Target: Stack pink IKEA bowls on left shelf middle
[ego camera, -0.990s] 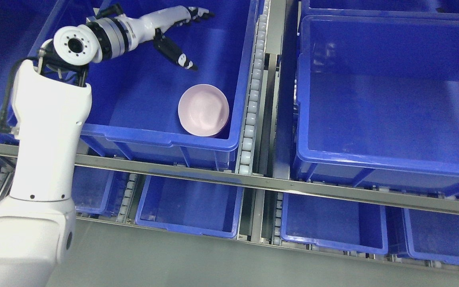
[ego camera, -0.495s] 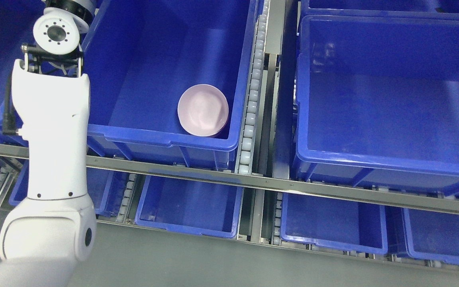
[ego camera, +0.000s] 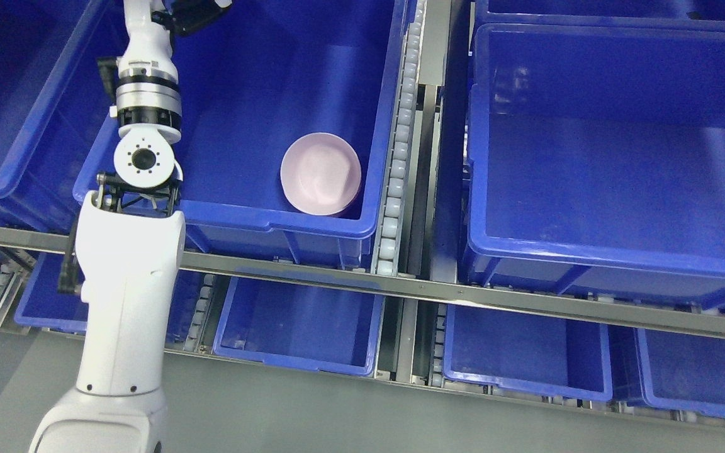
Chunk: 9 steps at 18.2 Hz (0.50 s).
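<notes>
Pink bowl (ego camera: 321, 173) sits upright, mouth up, round so no long axis, at 5 o'clock corner of blue bin (ego camera: 274, 217), near its front and right walls. Left arm (ego camera: 126, 277) rises at 9 o'clock; hand (ego camera: 189, 11) cut off at top edge, fingers' state can't tell, clear of bowl.
</notes>
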{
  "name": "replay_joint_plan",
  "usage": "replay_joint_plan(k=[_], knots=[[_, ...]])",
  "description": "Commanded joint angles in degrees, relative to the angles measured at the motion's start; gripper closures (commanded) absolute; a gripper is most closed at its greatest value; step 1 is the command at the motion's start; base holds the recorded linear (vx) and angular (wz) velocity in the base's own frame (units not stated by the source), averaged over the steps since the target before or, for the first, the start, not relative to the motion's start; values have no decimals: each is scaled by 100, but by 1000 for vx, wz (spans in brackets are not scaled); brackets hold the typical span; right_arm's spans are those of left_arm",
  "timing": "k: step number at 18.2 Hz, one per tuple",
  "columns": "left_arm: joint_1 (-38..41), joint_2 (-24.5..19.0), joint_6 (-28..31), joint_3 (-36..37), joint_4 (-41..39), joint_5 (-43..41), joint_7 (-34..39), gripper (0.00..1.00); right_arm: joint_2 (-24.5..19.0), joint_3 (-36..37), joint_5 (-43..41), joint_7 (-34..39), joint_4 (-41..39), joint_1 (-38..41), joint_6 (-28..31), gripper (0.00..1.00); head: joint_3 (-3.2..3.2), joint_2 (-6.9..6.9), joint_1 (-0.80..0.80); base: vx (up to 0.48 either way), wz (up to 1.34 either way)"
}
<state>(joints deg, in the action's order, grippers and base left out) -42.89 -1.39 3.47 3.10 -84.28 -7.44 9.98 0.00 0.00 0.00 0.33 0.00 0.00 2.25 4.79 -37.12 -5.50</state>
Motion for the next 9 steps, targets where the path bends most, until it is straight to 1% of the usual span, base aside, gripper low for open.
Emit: replay_joint_plan(k=[1, 9], knots=[[676, 39, -14, 279, -1055, 392, 39, 0, 100, 70, 0, 3, -193, 167, -32, 0, 0, 0, 0, 0, 0], [694, 39, -110, 314, -1055, 384, 31, 0, 100, 62, 0, 3, -193, 167, -32, 0, 0, 0, 0, 0, 2]])
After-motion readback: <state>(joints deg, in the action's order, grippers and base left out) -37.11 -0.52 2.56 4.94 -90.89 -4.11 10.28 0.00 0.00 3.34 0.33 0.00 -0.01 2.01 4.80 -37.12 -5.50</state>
